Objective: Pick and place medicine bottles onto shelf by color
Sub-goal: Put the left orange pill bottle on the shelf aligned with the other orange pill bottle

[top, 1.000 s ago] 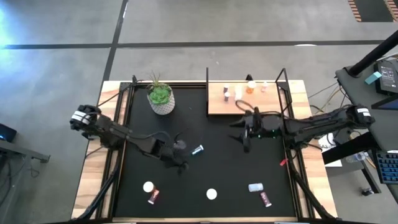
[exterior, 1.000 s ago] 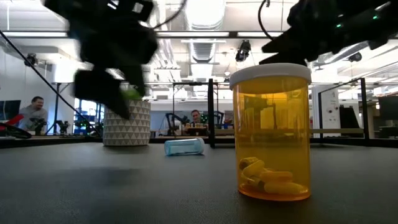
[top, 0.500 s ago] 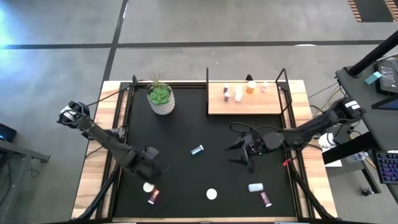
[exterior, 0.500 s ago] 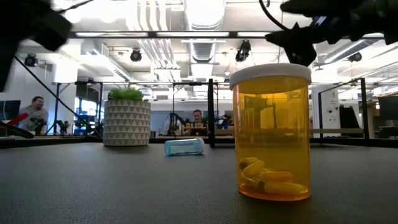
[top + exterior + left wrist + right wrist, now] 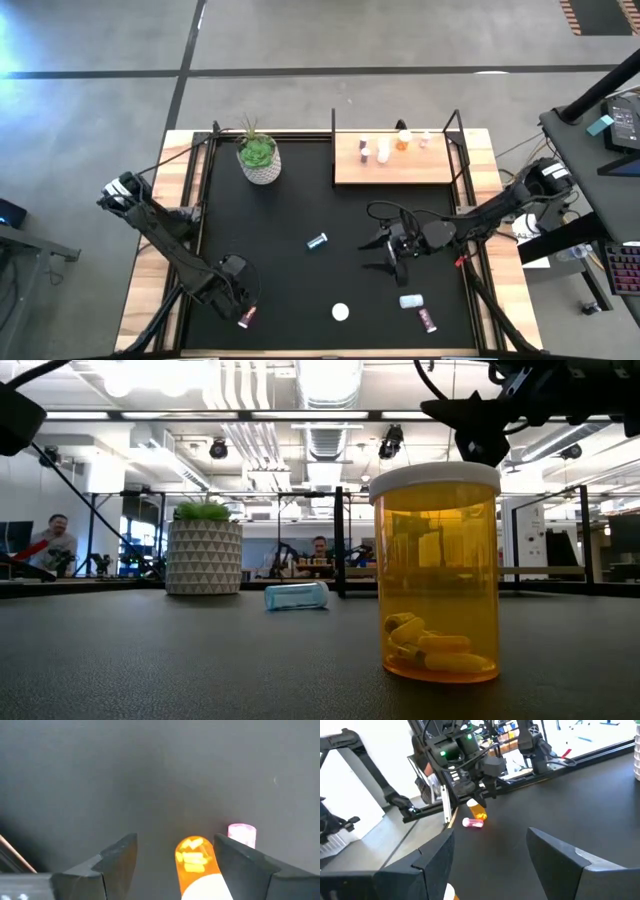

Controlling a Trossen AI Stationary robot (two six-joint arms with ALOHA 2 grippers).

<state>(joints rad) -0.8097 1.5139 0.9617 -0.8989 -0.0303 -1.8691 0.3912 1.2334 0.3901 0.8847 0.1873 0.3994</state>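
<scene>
Two arms work over the black mat (image 5: 300, 230). At the far edge, the shelf (image 5: 395, 165) carries five bottles. Left gripper (image 5: 175, 857), jaws spread, straddles an orange bottle (image 5: 196, 862) near the front-left corner; right gripper (image 5: 390, 252) hangs spread, empty, mid-mat.

An orange medicine bottle (image 5: 436, 572) with a white cap stands upright close by on the dark bench (image 5: 200, 660) (pills show inside). Farther back, a blue bottle (image 5: 297, 595) lies beside a patterned plant pot (image 5: 204, 558).
</scene>
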